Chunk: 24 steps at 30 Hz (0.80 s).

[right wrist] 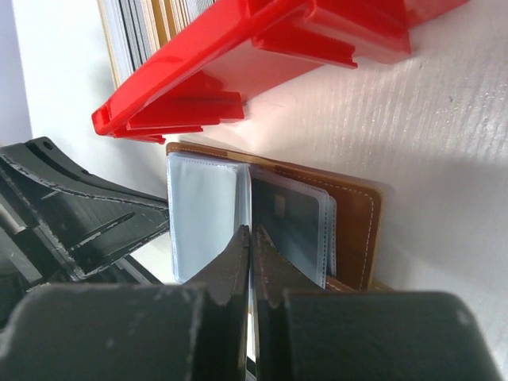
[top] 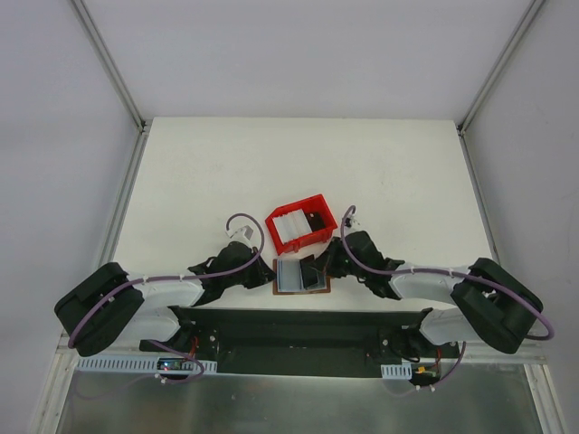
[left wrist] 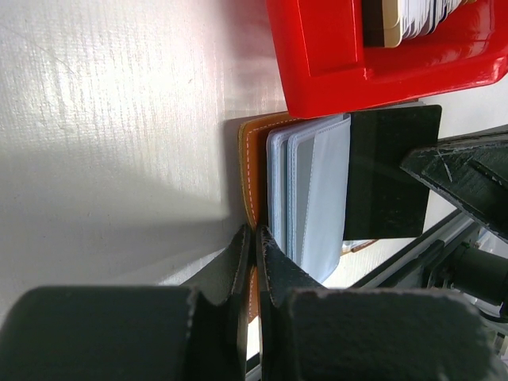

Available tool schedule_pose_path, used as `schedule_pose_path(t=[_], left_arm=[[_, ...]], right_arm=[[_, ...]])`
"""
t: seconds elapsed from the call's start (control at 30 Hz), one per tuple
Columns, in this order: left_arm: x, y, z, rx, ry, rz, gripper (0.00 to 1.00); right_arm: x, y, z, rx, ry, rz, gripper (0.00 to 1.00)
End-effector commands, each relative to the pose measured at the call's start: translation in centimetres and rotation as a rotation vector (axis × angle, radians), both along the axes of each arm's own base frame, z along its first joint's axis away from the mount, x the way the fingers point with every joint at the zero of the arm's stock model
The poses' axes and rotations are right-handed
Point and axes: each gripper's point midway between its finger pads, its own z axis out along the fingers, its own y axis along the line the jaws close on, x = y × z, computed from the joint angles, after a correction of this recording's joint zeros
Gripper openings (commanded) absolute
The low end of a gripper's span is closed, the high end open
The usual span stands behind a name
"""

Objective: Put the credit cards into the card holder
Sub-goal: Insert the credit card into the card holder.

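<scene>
The credit cards are being seen stacked on edge in the red tray, except a dark one over the card holder. The tray is standing just beyond the card holder, on its far side. The holder is lying open and flat on the white table near the arms' bases, its long axis running left to right and its clear sleeves facing up. The dark card is being shown over its right half, not yet in a sleeve. The holder is being flanked by both arms: the left gripper is being shown with its fingers pressed together at the brown left edge, and the right gripper is likewise closed, its tips at the middle fold — whether a sleeve leaf or the dark card is being pinched cannot be told. The coming move is judged to turn on whether the right gripper has hold of the dark card, over the holder. The pale cards are sitting toward the tray's left end, so the left arm is being reckoned slightly nearer — and its jaws would first need opening.
</scene>
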Motion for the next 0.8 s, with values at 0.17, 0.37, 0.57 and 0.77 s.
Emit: schedule_pose_path(t=[0.17,0.37,0.57,0.77], left_arm=[[-3.9,5.4,-5.3,0.251,0.179,0.005,0.0],[-4.0,5.6,-5.3,0.259,0.182,0.012,0.0],[-4.0,5.6,-5.5,0.269,0.185,0.011,0.0],[-4.0,5.7,-5.4,0.275,0.188,0.01,0.0]], right_arm=[[0.2,0.9,2.3,0.157,-0.04,-0.01,0.01],[0.3,0.4,1.7,0.156,-0.028,-0.024,0.0],[0.3,0.3,1.5,0.173,-0.026,-0.03,0.0],[0.5,0.4,2.0,0.202,-0.04,-0.031,0.0]])
